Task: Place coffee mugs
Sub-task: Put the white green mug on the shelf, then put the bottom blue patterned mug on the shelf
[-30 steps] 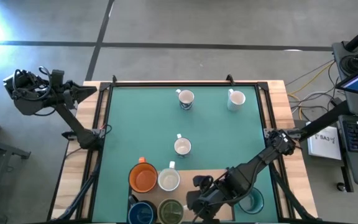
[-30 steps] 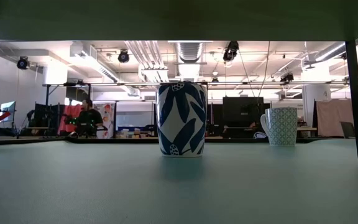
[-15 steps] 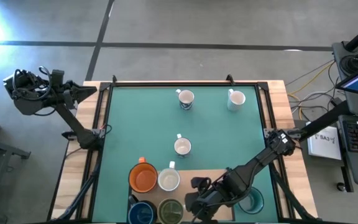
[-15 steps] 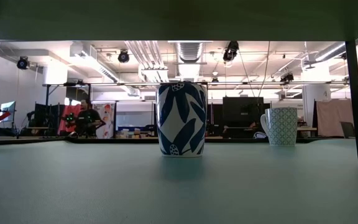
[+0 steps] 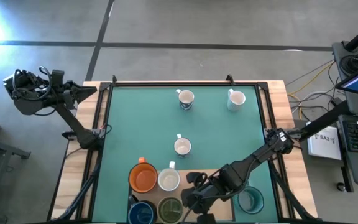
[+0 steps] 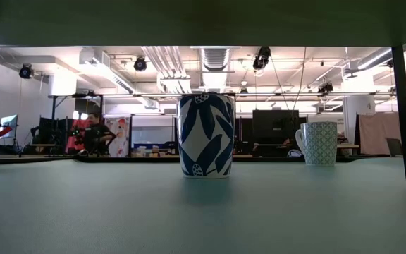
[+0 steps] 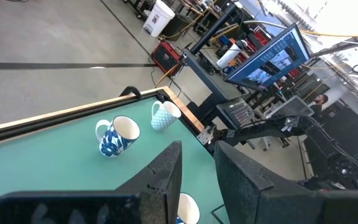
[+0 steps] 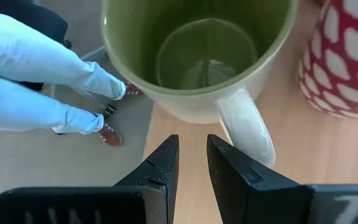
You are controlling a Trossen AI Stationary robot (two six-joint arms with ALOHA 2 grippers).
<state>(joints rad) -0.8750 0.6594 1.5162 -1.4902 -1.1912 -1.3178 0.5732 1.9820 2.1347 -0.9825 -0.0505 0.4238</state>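
From above, my right arm covers part of the olive-green mug (image 5: 170, 210), and the bottom edge crops it and the dark blue mug (image 5: 142, 213) alike. Past my right wrist, a red mug with white spots (image 8: 347, 56) is cut by the frame's side, and a person's legs in pale trousers (image 8: 42, 74) run out of view. My left wrist crops a white mug (image 7: 187, 208) behind my own fingers (image 7: 166, 180).

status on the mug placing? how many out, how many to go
Done: four mugs stand out on the green mat: blue-patterned mug, white mug, centre mug, teal mug. In hand: nothing gripped; the right gripper hovers, slightly open, beside the olive-green mug's handle. Left: the cluster at the near edge, including the orange mug. Left arm is parked off-table.
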